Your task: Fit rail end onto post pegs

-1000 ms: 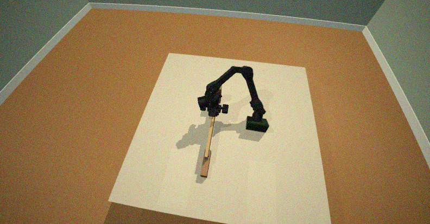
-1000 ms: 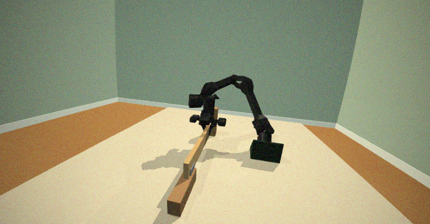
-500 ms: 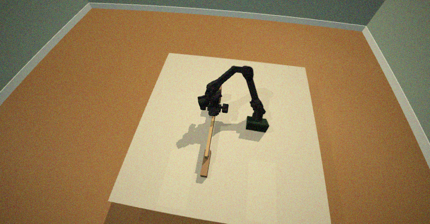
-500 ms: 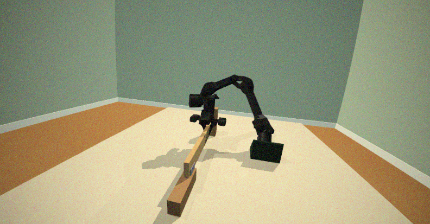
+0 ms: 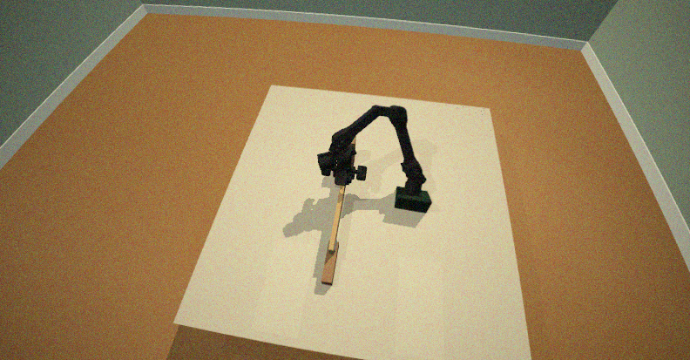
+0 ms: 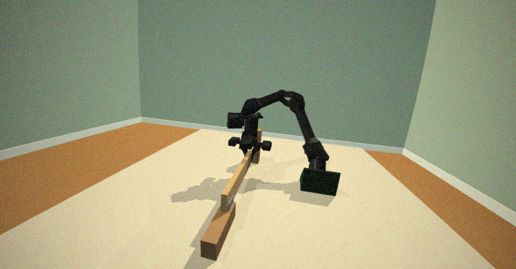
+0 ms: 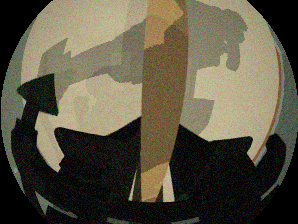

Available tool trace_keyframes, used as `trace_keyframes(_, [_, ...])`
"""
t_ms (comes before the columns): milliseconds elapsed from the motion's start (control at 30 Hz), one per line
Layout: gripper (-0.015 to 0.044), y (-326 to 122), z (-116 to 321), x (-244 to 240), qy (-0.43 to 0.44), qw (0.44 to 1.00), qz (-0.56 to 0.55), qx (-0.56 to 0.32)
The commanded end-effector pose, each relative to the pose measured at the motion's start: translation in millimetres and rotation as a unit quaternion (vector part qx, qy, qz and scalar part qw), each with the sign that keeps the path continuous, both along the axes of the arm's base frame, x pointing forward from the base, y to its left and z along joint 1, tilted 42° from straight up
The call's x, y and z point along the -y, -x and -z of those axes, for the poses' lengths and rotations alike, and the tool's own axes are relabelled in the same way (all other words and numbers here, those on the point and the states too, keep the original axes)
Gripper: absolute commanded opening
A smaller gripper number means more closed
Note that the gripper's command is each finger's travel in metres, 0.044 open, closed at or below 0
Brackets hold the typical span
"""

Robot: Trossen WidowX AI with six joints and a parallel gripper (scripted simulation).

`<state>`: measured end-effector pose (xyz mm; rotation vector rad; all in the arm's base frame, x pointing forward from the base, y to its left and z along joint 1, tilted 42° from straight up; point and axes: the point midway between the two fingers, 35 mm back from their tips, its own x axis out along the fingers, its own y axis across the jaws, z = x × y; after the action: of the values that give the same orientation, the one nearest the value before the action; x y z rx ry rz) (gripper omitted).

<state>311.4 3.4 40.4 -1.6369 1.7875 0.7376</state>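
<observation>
Rail Clamped in Gripper, Bracket End Above Footboard Block

Gripper: The gripper (image 5: 341, 180) (image 6: 248, 152) (image 7: 154, 120) is at the centre of the top and exterior frames, pointing downward. Its two fingers are clamped on the wooden bed rail (image 5: 336, 220) (image 6: 236, 180) (image 7: 164, 95), one on each side.

Rail: In the top view, the rail runs from beneath the gripper toward the lower centre of the frame. In the exterior view, it runs from the gripper down and slightly left. In the wrist view, it spans from the top edge to the lower centre, passing between the fingers.

Bracket end: The rail end stands over the footboard block (image 5: 328, 270) (image 6: 217, 227), in the lower centre of the top frame and lower left of centre in the exterior frame. A small bluish part of the bracket (image 6: 231, 202) shows beside the rail. Full seating cannot be determined.

Post end: The wooden post (image 6: 259, 136) stands upright just behind the gripper, near the centre of the exterior frame. The gripper hides the joint; peg engagement and contact cannot be confirmed.

Arm: The black arm (image 5: 405, 138) (image 6: 305, 122) arches from its dark base (image 5: 412, 200) (image 6: 319, 181), right of centre on the pale table (image 5: 458, 270) (image 6: 361, 223).
</observation>
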Motion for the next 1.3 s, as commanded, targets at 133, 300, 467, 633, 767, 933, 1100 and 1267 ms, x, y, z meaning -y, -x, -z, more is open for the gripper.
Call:
trace_keyframes(133, [0.0,-0.1,-3.4,1.6,0.0,1.0,-0.003,0.002])
trace_keyframes(300, [0.0,0.1,-4.0,3.1,0.0,1.0,-0.003,0.002])
trace_keyframes(467, [0.0,0.1,-4.8,4.5,0.0,1.0,-0.003,0.002])
trace_keyframes(633, [0.0,0.2,-5.9,5.5,0.0,1.0,-0.003,0.002])
trace_keyframes(767, [0.0,0.1,-6.9,5.7,0.0,1.0,-0.003,0.002])
trace_keyframes(933, [0.0,0.0,-7.5,5.4,0.0,1.0,-0.003,0.002])
trace_keyframes(1100, [0.0,-0.1,-6.9,4.6,0.0,1.0,-0.003,0.002])
trace_keyframes(1267, [0.0,-0.2,-6.1,3.1,0.0,1.0,-0.003,0.002])
